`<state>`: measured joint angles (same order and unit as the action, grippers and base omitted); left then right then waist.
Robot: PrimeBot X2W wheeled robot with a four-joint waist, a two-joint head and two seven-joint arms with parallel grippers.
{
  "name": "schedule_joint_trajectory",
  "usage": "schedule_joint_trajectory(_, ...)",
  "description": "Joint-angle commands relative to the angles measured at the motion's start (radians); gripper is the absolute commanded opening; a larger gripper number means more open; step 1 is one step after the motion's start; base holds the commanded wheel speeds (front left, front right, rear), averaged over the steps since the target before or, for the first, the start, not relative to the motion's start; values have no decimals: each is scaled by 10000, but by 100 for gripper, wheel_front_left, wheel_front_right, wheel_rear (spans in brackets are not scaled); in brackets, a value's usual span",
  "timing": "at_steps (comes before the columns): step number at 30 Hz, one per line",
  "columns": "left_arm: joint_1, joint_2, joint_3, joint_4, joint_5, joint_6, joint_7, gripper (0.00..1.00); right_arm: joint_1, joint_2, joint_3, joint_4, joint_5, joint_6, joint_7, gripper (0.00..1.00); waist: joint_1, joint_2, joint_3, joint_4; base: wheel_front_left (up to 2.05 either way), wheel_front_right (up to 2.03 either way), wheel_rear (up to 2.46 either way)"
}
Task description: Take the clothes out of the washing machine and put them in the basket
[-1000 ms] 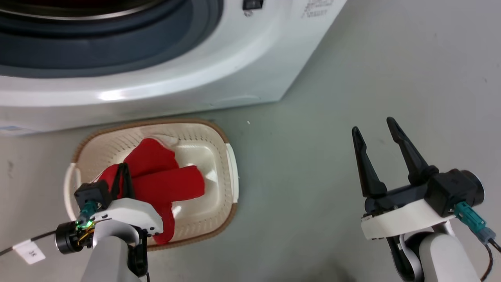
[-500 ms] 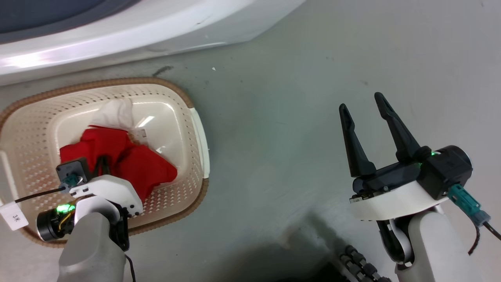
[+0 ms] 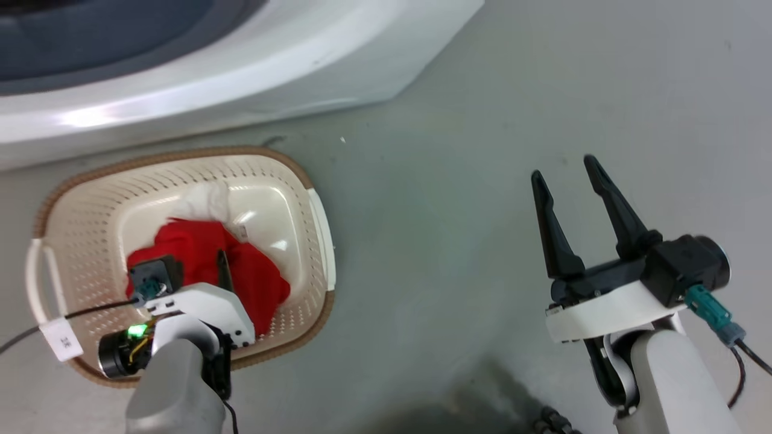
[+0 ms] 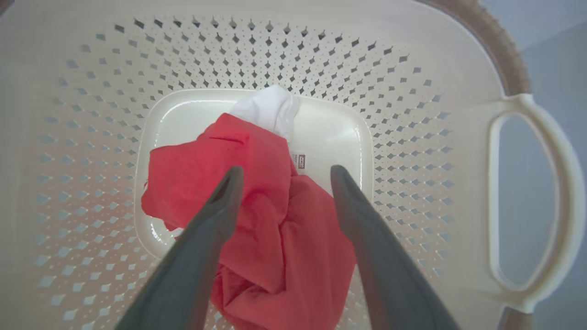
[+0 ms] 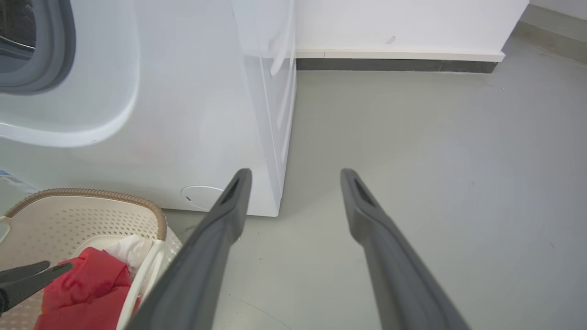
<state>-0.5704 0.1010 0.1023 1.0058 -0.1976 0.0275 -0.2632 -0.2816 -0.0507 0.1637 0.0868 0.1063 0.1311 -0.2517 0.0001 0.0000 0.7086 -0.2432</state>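
The red clothes [image 4: 270, 220], with a white part and a small label, lie heaped on the base of the cream basket [image 4: 412, 114]. My left gripper [image 4: 286, 170] hangs open just above them, its fingers straddling the heap without holding it. In the head view the basket [image 3: 72, 223] sits on the floor before the washing machine [image 3: 241, 66], and one left finger [image 3: 224, 271] shows over the clothes [image 3: 193, 247]. My right gripper [image 3: 563, 167] is open and holds nothing, over bare floor to the right. The right wrist view shows the washing machine [image 5: 206, 114], the basket [image 5: 91, 215] and the right gripper [image 5: 296, 172].
Grey floor [image 3: 452, 211] stretches right of the basket. The machine's grey porthole rim [image 5: 64, 50] shows at the upper left of the right wrist view. A white wall with a dark skirting [image 5: 394, 64] runs behind. A dark shadow [image 3: 458, 410] lies at the head view's bottom edge.
The head camera has shifted. My left gripper's fingers, close together on the red cloth before, now stand apart. The cloth has settled into the basket. The right gripper stays open.
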Motion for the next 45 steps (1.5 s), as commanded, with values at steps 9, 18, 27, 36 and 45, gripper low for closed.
schedule_joint_trajectory(9,1385,-493,-542,-2041,181,37,-24,100,989,8,-606,-25,-480,-7,341,100,-1,0,-2619,1084,0,0,0)
schedule_joint_trajectory(18,2672,-512,-2209,-4340,-499,650,-24,100,1955,8,-912,-411,-517,-7,821,100,-1,0,-4106,1473,0,0,0)
schedule_joint_trajectory(27,3278,-510,-2927,-6505,-63,1235,-23,100,2777,10,-1103,-870,-468,-7,1190,100,-1,0,-5056,1685,0,0,0)
schedule_joint_trajectory(36,2572,-492,-2525,-6589,297,1141,-24,100,3158,11,-1085,-1198,-391,-7,1432,100,-1,0,-5547,1643,0,0,0)
schedule_joint_trajectory(45,1337,-247,-2150,-5272,502,813,-23,100,3376,11,-980,-1406,-349,-7,1517,100,-1,0,-5631,1414,0,0,0)
